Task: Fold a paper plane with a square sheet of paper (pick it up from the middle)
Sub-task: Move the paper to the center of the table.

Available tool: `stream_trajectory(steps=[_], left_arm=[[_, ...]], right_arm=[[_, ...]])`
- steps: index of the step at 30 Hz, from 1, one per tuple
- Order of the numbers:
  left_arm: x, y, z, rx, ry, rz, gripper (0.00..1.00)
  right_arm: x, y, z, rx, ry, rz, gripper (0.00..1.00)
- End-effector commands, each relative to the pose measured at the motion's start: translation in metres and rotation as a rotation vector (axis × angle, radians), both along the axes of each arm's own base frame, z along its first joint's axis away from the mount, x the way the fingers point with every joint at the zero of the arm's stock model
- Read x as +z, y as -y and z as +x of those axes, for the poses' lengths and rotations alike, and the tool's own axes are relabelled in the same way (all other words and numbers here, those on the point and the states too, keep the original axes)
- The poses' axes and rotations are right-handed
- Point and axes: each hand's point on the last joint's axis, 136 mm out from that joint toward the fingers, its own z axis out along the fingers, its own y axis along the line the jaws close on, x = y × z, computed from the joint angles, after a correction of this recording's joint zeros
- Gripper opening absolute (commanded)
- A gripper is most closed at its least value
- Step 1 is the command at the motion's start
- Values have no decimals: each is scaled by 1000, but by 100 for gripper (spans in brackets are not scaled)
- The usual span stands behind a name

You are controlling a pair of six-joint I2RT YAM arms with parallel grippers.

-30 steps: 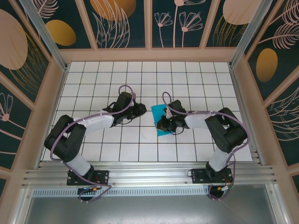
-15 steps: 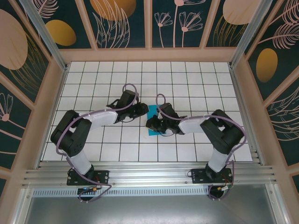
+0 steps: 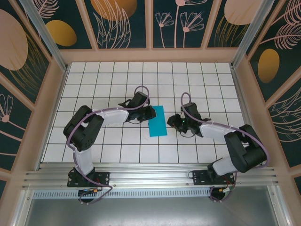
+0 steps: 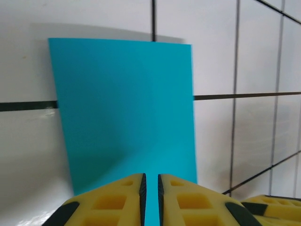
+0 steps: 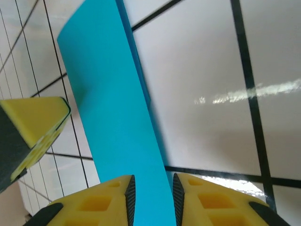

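1 sheet (image 4: 123, 103) at left gripper (image 4: 150, 183) tip

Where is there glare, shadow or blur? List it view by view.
Top external: even light, sharp throughout. Left wrist: the paper casts a soft grey shadow past its far edge. Right wrist: bright glare streaks on the white tile, and the paper's edges are slightly blurred.

Robot lab cell: white gridded desk (image 3: 188, 75), aluminium rail (image 3: 150, 179) along its near edge, floral wall panels (image 3: 122, 23) around.
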Motion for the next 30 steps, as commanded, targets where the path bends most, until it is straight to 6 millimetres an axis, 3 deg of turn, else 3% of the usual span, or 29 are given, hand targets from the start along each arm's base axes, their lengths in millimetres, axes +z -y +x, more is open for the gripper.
stream_trajectory(steps=[1,18,30], left_arm=[[-18,-18,-4,23,-15,91,18],[-39,-26,-8,13,-24,139,17],[-42,-24,-10,-11,-20,134,17]], right_arm=[[1,-7,-3,76,7,14,33],[-11,-24,8,141,-16,40,37],[-9,-34,7,163,-28,108,37]])
